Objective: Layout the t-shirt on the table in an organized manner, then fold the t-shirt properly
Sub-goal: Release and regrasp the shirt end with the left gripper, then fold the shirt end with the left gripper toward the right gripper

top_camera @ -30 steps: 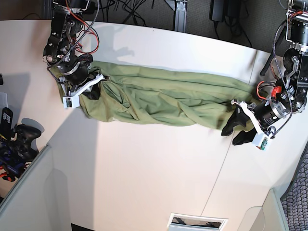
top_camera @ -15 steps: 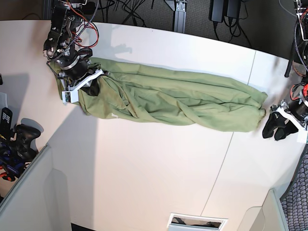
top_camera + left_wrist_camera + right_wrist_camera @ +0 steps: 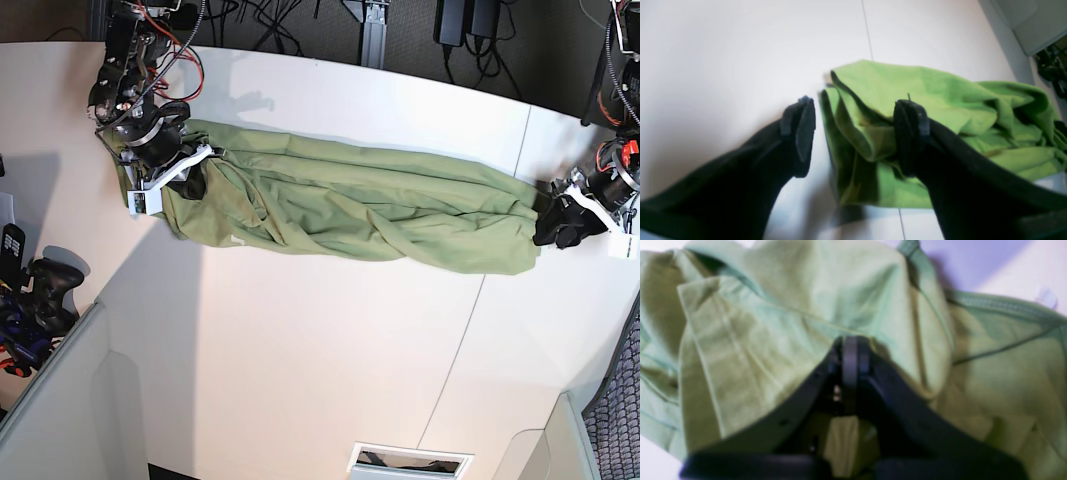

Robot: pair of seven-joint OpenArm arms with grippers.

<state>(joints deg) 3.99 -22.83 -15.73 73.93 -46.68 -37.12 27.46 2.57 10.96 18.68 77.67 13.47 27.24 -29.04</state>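
Closest to me in the left wrist view, my left pincer stands wide, one finger over bare worktop and the other resting against a bunched corner of the t-shirt, with folded layers of cloth between them but nothing pinched yet. My right pincer, in its own view, is pressed together with its tips buried in a ridge of cloth, so I judge it is gripping the t-shirt at that end, though the view is blurred. Seen from the base camera, the t-shirt lies as one long rumpled band across the worktop, my right pincer at one end and my left pincer at the other, just touching the corner. I would say the task is early: the garment is drawn out lengthwise but not opened flat, sleeves and collar are lost in the creases, and no fold has been made. What is left, as I judge it, is to close on this corner, spread the cloth wide, smooth it, then fold. For room, a broad stretch of bare white worktop lies on the near side of the band, good for spreading. My left end sits close to the worktop's curved edge, so little slack there; beyond the band a narrower strip runs up to the far edge and the dark cabling behind it.
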